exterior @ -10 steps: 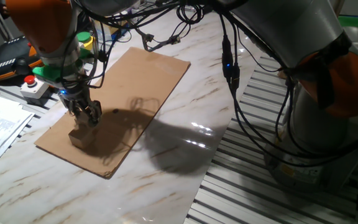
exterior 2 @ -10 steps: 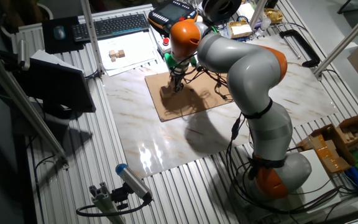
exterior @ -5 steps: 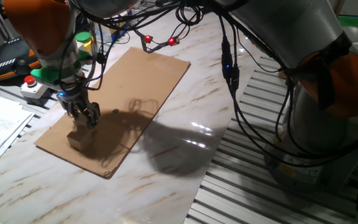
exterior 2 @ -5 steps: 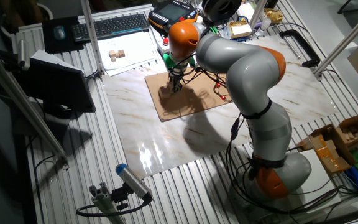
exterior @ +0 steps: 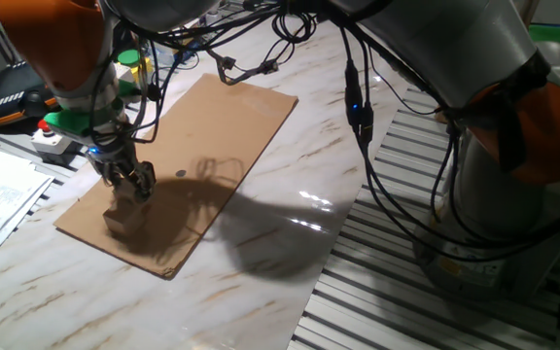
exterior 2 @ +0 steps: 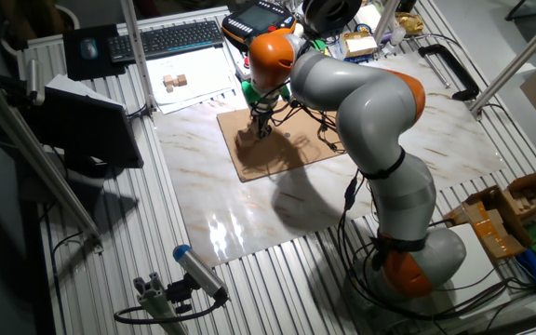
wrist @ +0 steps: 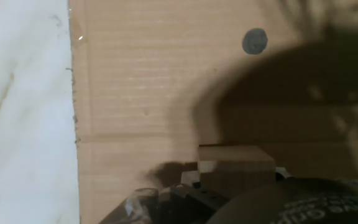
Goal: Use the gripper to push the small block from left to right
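Observation:
The small block (exterior: 120,217) is a tan wooden cube on the brown cardboard sheet (exterior: 224,124), near its front-left corner. My gripper (exterior: 135,184), a black claw with a blue light above it, stands about half open over the block, fingers around its upper part. The other fixed view shows the gripper (exterior 2: 261,129) over the block (exterior 2: 247,140) at the sheet's left part. In the hand view the block (wrist: 235,165) fills the lower middle, in the arm's shadow, just above the dark fingers (wrist: 166,200).
A dark dot (exterior: 181,175) marks the cardboard. White marble table (exterior: 261,282) surrounds the sheet. A red-button box (exterior: 49,130) and papers lie at the left edge. Cables (exterior: 261,58) hang over the sheet. A keyboard (exterior 2: 170,37) and two spare blocks (exterior 2: 173,82) sit behind.
The gripper has crept slightly toward the sheet's front-left corner, nudging the block a little the same way.

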Available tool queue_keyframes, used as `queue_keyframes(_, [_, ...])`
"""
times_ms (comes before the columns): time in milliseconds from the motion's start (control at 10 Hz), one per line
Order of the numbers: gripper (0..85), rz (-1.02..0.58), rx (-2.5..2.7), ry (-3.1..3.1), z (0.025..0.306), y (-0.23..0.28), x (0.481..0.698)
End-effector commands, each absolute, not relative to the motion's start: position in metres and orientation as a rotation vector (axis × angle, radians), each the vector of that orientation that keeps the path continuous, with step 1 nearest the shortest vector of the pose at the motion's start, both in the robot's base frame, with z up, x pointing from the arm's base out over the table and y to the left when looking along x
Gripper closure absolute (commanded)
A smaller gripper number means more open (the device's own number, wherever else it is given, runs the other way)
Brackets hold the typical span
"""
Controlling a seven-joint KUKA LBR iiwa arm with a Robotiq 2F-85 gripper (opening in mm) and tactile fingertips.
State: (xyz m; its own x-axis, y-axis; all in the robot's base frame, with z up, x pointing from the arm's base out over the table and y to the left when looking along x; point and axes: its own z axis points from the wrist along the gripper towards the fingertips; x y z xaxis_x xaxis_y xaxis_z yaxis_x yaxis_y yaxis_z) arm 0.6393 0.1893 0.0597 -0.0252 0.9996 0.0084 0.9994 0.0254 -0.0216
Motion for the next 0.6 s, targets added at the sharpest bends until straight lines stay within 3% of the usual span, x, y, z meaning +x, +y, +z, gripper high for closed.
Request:
queue_keyframes(0, [84.3, 0.026, -2.174, -2.247, 0.059, 0.188, 0.64])
queue_keyframes(500, [84.3, 0.042, -2.005, -2.38, 0.054, 0.16, 0.642])
